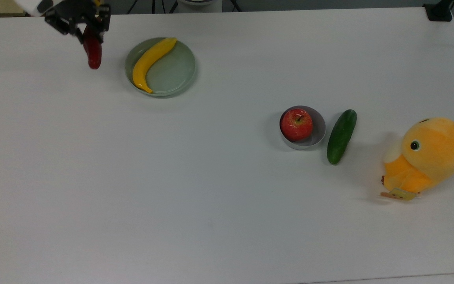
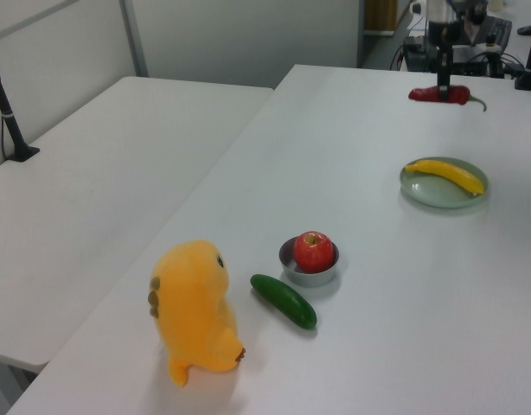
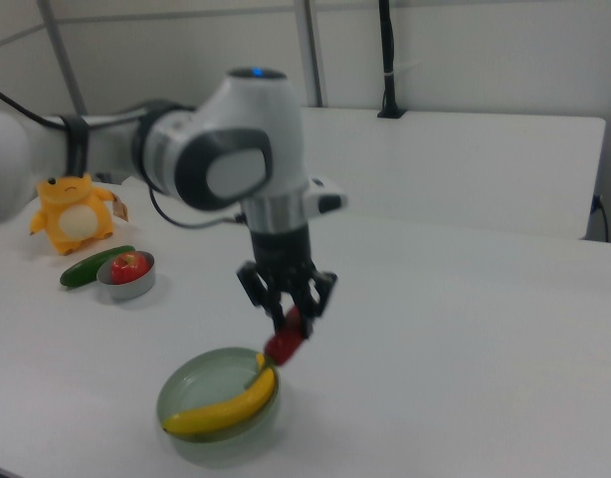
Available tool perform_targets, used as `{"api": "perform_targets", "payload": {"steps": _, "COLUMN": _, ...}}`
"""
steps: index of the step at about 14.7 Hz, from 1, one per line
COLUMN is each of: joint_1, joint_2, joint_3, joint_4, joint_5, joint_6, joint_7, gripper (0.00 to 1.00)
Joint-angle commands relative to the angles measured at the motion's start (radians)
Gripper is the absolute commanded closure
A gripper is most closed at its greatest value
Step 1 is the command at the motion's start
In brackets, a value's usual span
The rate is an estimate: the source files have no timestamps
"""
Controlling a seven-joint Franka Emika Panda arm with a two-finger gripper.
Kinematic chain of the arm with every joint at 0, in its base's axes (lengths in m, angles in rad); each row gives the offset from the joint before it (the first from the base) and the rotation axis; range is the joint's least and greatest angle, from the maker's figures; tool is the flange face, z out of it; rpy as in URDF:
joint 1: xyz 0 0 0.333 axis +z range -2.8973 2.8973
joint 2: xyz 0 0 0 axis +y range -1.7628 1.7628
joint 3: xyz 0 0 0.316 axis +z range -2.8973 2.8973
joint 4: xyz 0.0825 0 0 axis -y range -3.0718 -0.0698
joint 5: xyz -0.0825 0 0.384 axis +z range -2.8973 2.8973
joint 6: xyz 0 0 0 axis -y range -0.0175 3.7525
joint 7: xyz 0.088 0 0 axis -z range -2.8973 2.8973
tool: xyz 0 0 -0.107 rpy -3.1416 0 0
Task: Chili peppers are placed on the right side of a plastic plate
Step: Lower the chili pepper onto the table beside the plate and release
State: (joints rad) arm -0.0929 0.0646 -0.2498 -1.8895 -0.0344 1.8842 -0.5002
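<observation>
The dark red chili pepper hangs above the table, just off the top view's left of the pale green plastic plate. My gripper is shut on the chili's upper part. In the left view the chili lies level under the gripper, beyond the plate. In the right view the gripper holds the chili just over the far rim of the plate. A yellow banana lies in the plate.
A grey bowl holding a red apple stands at the top view's middle right, with a dark green cucumber beside it. An orange plush toy sits at the top view's far right.
</observation>
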Motion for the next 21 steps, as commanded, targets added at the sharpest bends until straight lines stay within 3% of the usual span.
{"api": "perform_targets", "payload": {"steps": 1, "joint_1": -0.065, "joint_2": -0.011, "joint_3": -0.008, "joint_4": -0.170, "joint_5": 0.018, "joint_6": 0.191, "joint_7": -0.124, "gripper": 0.90}}
{"api": "perform_targets", "payload": {"steps": 4, "joint_1": -0.079, "joint_2": 0.069, "joint_3": -0.028, "joint_4": -0.186, "joint_5": 0.018, "joint_6": 0.202, "joint_7": -0.159, "gripper": 0.86}}
{"api": "perform_targets", "payload": {"steps": 7, "joint_1": -0.076, "joint_2": 0.109, "joint_3": -0.029, "joint_4": -0.200, "joint_5": 0.018, "joint_6": 0.234, "joint_7": -0.159, "gripper": 0.74}}
{"api": "perform_targets", "payload": {"steps": 9, "joint_1": -0.077, "joint_2": 0.110, "joint_3": -0.029, "joint_4": -0.200, "joint_5": 0.018, "joint_6": 0.231, "joint_7": -0.159, "gripper": 0.53}}
{"api": "perform_targets", "payload": {"steps": 12, "joint_1": -0.079, "joint_2": 0.109, "joint_3": -0.029, "joint_4": -0.200, "joint_5": 0.018, "joint_6": 0.220, "joint_7": -0.144, "gripper": 0.00}}
{"api": "perform_targets", "payload": {"steps": 18, "joint_1": -0.068, "joint_2": 0.066, "joint_3": -0.028, "joint_4": -0.160, "joint_5": 0.019, "joint_6": 0.146, "joint_7": -0.126, "gripper": 0.00}}
{"api": "perform_targets", "payload": {"steps": 21, "joint_1": -0.041, "joint_2": 0.011, "joint_3": -0.017, "joint_4": -0.050, "joint_5": 0.050, "joint_6": 0.034, "joint_7": 0.056, "gripper": 0.00}}
